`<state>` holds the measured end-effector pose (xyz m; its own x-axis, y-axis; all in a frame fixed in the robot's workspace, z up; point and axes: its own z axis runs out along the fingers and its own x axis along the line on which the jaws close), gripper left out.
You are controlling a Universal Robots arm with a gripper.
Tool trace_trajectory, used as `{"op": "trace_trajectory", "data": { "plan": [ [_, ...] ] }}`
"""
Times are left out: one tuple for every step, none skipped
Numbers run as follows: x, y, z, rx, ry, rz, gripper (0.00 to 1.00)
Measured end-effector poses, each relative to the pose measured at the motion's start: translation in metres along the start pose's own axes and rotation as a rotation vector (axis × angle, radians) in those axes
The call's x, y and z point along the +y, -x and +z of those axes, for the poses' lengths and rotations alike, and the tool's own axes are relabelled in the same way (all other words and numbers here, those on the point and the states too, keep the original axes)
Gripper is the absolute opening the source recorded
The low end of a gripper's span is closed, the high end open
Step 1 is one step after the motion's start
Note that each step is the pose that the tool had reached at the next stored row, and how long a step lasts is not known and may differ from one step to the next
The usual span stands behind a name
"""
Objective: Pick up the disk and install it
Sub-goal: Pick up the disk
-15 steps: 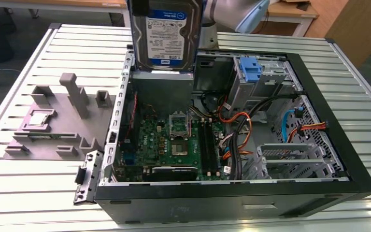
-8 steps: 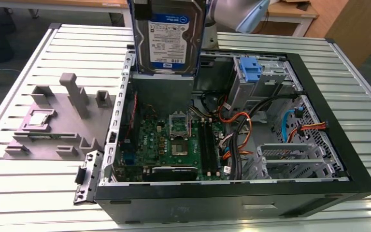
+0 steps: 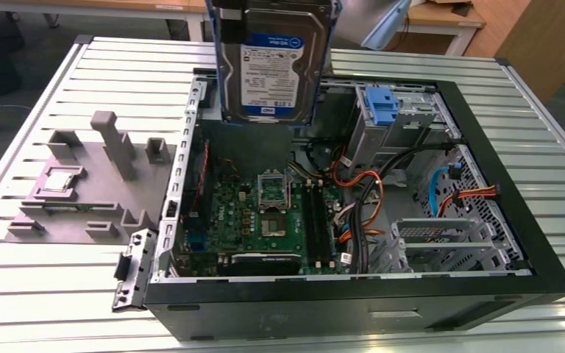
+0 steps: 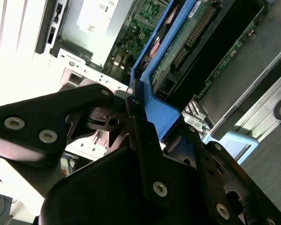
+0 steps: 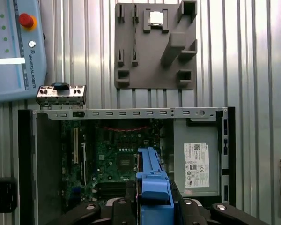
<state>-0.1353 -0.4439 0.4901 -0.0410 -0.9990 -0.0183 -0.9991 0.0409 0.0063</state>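
Exterior view: above the open black computer case hangs the silver rectangular hard disk, upright, label outward (blue rails along its edges). First wrist view looks straight down: the black gripper is clamped on the disk's blue bracket, and a grey fixture plate carries a small silver chip.

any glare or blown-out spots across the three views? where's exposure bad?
Second wrist view: the table is blown out to white at one side, and the claw is a dark mass against it; the disk shows its blue rail in true colour. Exterior view: even light, with the inside of the computer case shaded but readable. First wrist view: mild bright streaks along the table's ribs.
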Motion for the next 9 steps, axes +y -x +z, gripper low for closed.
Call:
{"op": "trace_trajectory", "data": {
  "plan": [
    [-0.0045, 0.0002, 0.0003, 0.0000, -0.0001, 0.000, 0.37],
    [-0.0089, 0.0004, 0.0007, 0.0000, -0.0001, 0.000, 0.37],
    [-0.0134, 0.0005, 0.0010, 0.0001, -0.0001, 0.000, 0.37],
    [-0.0178, 0.0007, 0.0013, 0.0001, -0.0001, 0.000, 0.37],
    [-0.0213, 0.0009, 0.0016, 0.0001, -0.0004, 0.000, 0.37],
    [-0.0247, 0.0010, 0.0020, 0.0000, -0.0006, 0.000, 0.37],
    [-0.0283, 0.0011, 0.0023, 0.0000, -0.0008, 0.000, 0.37],
    [-0.0317, 0.0013, 0.0026, 0.0000, -0.0010, 0.000, 0.37],
    [-0.0349, 0.0014, 0.0029, 0.0001, -0.0011, 0.000, 0.37]
  ]
}}
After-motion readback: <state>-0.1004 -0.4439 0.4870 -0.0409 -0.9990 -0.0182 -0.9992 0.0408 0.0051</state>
